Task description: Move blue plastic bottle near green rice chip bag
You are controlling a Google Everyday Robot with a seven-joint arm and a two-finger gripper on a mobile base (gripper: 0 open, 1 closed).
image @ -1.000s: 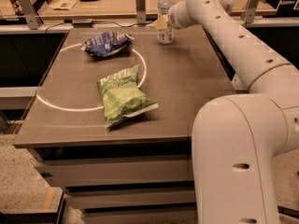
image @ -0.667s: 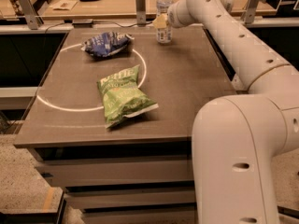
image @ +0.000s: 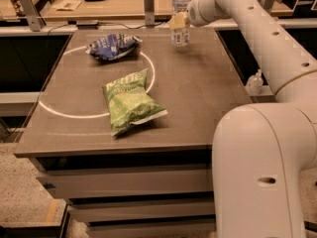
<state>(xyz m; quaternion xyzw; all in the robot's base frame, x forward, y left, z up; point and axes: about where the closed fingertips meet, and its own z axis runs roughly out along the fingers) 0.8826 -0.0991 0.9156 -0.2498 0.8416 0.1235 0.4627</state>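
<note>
The blue plastic bottle (image: pixel 181 4) stands upright at the far edge of the table, right of centre. It is clear, with a pale label. My gripper (image: pixel 179 23) reaches in from the right and is at the bottle's lower half, with a tan part in front of the bottle. The green rice chip bag (image: pixel 130 100) lies flat in the middle of the table, well in front and to the left of the bottle.
A dark blue chip bag (image: pixel 112 46) lies at the back left, inside a white circle line (image: pixel 59 114) on the grey table (image: pixel 198 93). My white arm (image: pixel 257 29) spans the right side. A small clear bottle (image: pixel 254 82) stands off the table's right edge.
My gripper and the bottle have shifted very slightly to the right at the far edge. Both bags are unmoved.
</note>
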